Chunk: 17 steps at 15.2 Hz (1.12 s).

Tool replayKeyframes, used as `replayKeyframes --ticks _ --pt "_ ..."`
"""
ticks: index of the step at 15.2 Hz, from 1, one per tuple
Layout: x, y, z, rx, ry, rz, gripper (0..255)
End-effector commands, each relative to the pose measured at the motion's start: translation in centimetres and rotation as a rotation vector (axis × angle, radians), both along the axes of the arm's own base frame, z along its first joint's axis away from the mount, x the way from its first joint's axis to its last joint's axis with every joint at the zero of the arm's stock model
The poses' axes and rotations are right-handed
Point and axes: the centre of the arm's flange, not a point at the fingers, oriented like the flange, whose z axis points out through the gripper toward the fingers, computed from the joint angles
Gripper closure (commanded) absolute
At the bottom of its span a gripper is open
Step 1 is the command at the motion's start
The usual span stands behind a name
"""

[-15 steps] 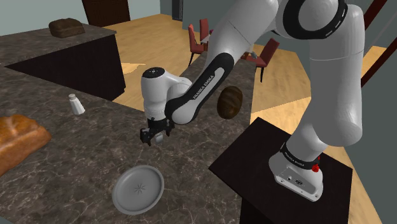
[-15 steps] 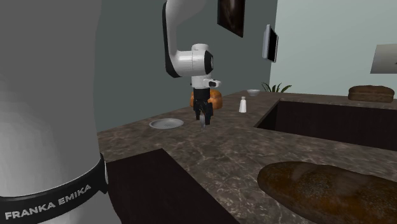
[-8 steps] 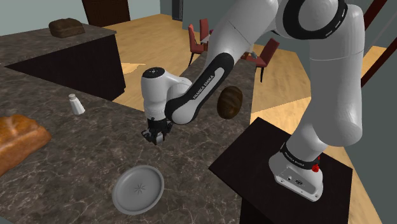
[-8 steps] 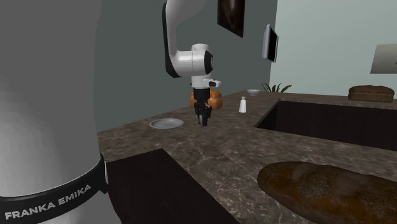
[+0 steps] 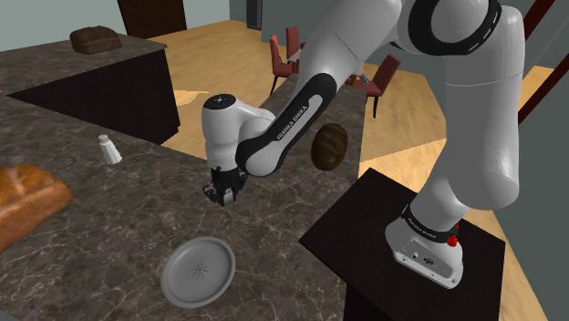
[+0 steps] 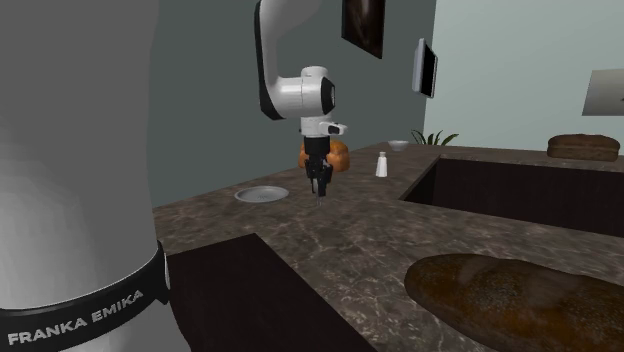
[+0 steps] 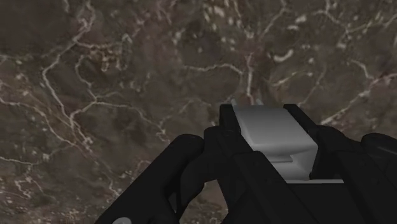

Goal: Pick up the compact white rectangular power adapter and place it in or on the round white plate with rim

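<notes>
White power adapter (image 7: 270, 135) is pinched between the black fingers of the end effector (image 5: 219, 194), as seen in the wrist view. Dark marbled bench (image 5: 100, 237) is seen beyond it. End effector is pointed down over the bench, near the round grey-white rimmed plate (image 5: 170, 274) but apart from it, on its far side in the shoulder view. Plate is laid flat on the bench. A white shaker (image 5: 109, 150) and an orange-brown bread loaf (image 5: 27, 205) are set well apart from the plate.
</notes>
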Motion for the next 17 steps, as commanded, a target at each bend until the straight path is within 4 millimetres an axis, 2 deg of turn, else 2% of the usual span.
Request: replayKeyframes --ticks 1,15,16,17 --pt "0.0 0.0 1.0 0.000 0.000 0.000 255" --pt "0.0 0.0 8.4 0.000 0.000 0.000 255" --pt "0.0 0.0 8.4 0.000 0.000 0.000 255" --pt "-0.7 1.1 8.5 0.000 0.000 0.000 255"
